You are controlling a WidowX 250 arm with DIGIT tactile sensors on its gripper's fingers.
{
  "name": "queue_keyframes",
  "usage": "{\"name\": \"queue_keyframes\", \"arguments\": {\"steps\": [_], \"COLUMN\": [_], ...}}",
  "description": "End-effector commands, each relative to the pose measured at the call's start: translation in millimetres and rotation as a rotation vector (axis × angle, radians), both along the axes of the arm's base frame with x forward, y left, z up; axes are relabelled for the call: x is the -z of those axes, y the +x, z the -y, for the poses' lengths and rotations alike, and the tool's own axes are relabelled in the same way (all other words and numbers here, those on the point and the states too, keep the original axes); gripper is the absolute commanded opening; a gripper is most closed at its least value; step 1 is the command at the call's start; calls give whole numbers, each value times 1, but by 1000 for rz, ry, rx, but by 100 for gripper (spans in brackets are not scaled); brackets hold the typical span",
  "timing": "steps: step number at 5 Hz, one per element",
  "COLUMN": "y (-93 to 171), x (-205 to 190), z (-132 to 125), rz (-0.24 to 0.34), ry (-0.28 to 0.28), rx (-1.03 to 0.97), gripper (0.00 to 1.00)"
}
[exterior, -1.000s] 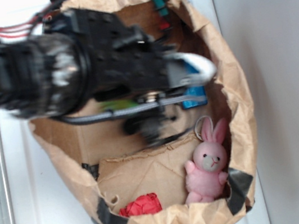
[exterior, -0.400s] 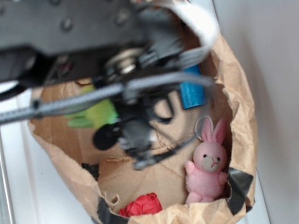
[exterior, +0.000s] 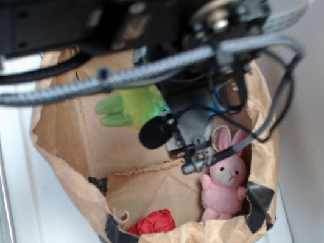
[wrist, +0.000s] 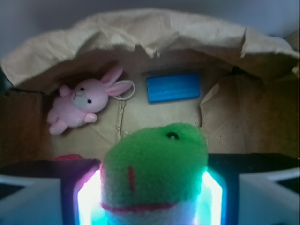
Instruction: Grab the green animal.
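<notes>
Gripper (wrist: 150, 197) closed on the green animal (wrist: 154, 168); arm hides the upper part of the paper bag (exterior: 62, 155), fingertips unclear from outside.

The exterior view is bright and even, but the arm (exterior: 133, 15) close to the lens is blurred and dark. In the wrist view the bag (wrist: 140, 33) interior is dim and soft. White-blue glare glows on both sides of the out-of-focus green animal (wrist: 154, 178).
</notes>
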State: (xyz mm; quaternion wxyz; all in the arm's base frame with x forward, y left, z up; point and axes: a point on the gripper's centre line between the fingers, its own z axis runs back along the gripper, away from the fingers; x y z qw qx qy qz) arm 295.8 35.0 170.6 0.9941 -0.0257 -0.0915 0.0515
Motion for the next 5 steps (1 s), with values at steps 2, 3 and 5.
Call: {"name": "queue_keyframes", "arguments": {"steps": [2,3,5], "y": [-4,-4,-1], "x": [-15,-16,-11], "z": [16,14,15], "rz": [254,224,175], "ry": [223,204,185], "rx": [-84,-73,-1], "gripper": [0,0,74]}}
